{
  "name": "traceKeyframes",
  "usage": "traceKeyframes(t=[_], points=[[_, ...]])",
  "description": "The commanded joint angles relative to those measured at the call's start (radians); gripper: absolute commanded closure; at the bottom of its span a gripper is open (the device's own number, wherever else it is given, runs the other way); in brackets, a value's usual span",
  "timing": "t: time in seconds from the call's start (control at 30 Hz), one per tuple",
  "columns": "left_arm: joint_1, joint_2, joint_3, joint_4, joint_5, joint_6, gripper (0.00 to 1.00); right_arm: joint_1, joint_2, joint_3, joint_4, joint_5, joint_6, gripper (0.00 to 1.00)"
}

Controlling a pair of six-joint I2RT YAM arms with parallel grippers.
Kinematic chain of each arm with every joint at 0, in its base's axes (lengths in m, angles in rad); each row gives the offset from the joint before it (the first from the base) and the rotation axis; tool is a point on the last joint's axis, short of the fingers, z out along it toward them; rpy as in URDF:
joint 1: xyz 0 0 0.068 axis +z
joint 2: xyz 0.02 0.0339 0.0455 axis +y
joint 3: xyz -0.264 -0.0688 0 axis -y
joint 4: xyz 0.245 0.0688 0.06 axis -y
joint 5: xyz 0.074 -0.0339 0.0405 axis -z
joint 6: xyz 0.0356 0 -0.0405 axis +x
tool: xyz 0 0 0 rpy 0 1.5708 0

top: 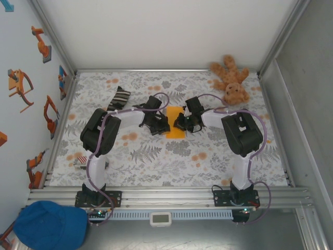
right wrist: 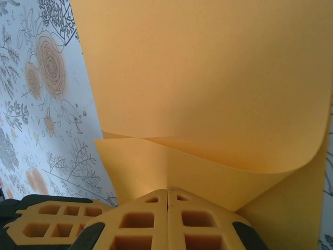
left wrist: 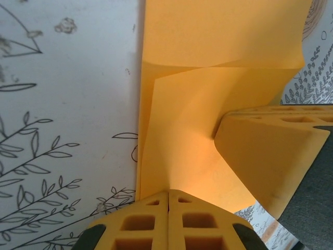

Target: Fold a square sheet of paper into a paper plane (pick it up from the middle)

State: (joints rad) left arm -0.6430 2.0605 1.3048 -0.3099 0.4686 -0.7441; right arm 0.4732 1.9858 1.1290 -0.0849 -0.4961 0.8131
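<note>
Top external view: the left hand [top: 161, 126], clenched, bears on the partly folded square sheet of paper [top: 175, 115] in the middle of the counter [top: 156, 156], the right hand [top: 180, 125], clenched too, opposite; I judge edges should align before either flattens the crease.

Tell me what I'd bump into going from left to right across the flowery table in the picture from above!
striped sock → left hand → orange paper → right hand → teddy bear
</note>
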Motion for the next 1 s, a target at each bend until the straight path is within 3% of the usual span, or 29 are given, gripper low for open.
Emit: traceKeyframes(t=[0.0,0.3,0.47,0.67,0.97], points=[[-0.001,0.048,-0.019,-0.181,-0.097,0.001,1.0,-0.022,0.027,-0.011,-0.047,0.081,-0.081,1.0],[0.009,0.059,-0.039,-0.205,-0.112,0.009,1.0,-0.173,0.036,-0.004,0.031,0.038,-0.15,1.0],[0.008,0.065,-0.02,-0.195,-0.101,0.009,1.0,-0.194,-0.034,0.024,0.001,0.047,-0.187,1.0],[0.005,0.068,-0.001,-0.187,-0.085,0.008,1.0,-0.169,-0.164,-0.036,0.016,0.05,-0.156,1.0],[0.006,0.067,0.013,-0.178,-0.072,-0.001,1.0,-0.026,-0.069,-0.006,0.012,-0.011,-0.095,1.0]])
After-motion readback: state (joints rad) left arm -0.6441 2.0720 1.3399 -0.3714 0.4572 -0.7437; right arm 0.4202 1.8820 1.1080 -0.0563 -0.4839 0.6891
